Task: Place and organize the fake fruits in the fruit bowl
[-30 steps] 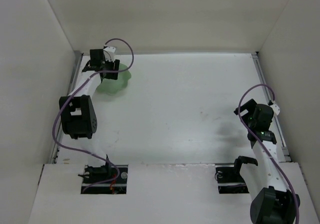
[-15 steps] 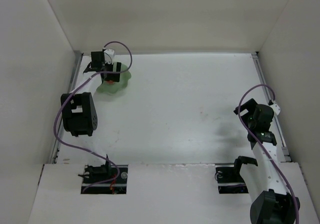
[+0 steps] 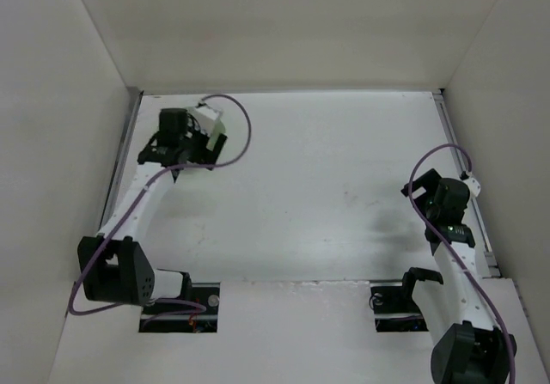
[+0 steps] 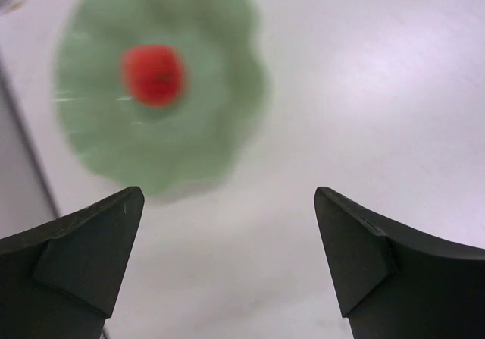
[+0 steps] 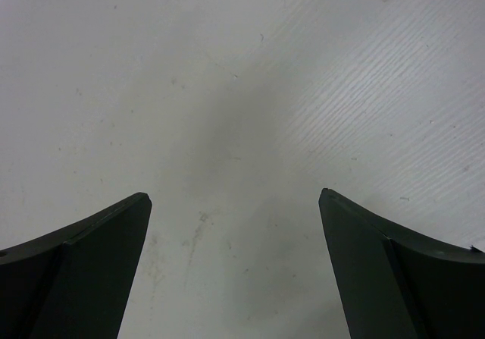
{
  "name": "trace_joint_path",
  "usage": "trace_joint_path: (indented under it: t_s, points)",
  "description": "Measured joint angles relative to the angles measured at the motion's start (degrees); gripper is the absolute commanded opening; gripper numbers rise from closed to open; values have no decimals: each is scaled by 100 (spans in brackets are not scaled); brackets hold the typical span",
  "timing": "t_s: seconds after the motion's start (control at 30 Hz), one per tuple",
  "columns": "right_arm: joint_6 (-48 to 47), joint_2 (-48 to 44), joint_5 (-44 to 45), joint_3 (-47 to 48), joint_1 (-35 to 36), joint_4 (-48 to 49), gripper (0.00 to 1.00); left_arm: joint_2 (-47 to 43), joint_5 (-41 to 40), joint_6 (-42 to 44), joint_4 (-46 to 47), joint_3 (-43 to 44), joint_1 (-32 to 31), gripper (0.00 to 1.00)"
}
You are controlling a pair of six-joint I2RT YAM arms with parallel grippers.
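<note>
The red-orange fake fruit [image 4: 154, 75] lies inside the pale green fruit bowl [image 4: 220, 127], a little off the bowl's middle toward the table's left edge, and nothing touches it. The left wrist view shows both blurred, so the fruit's surface and the exact line of the scalloped rim cannot be made out. The bowl sits on the white table [image 3: 344, 169] near its far left corner. In the overhead view it is mostly hidden, because the left arm's wrist is in front of it. The left gripper [image 4: 227, 271] hangs above the table just to the near side of the bowl with its fingers wide apart and nothing between them. That is the change. Half a second ago the overhead camera showed this gripper low over the bowl, with the green rim showing around it. Now the wrist has lifted and drawn back, and the arm's elbow has swung down toward its base. I judge that the fruit has been released into the bowl and the arm is retreating. With only one fruit in sight, the placing looks done. Little is left beyond perhaps nudging the fruit toward the centre. The right gripper [image 5: 235, 271] hovers over bare table at the right side, well apart from the bowl. Its fingers are spread and empty, and its pose matches the earlier overhead views.
</note>
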Motion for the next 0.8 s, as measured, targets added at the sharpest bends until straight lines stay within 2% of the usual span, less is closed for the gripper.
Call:
trace_joint_path:
  t_s: [0.17,0.27,0.37,0.47,0.8]
  points:
    - [0,13,-2,0,0,2,100,-481,9,361,-564,-1344,-1394,100]
    - [0,11,-2,0,0,2,100,-619,-105,385,-914,-2022,-1921,100]
    - [0,7,0,0,2,0,100,-684,-127,308,-1097,-2302,-2295,100]
    - [0,-76,0,0,4,-4,100,-717,-74,138,-1058,-2321,-2365,100]
    - [2,-223,0,0,4,-7,100,-881,415,-315,-990,-2321,-2031,100]
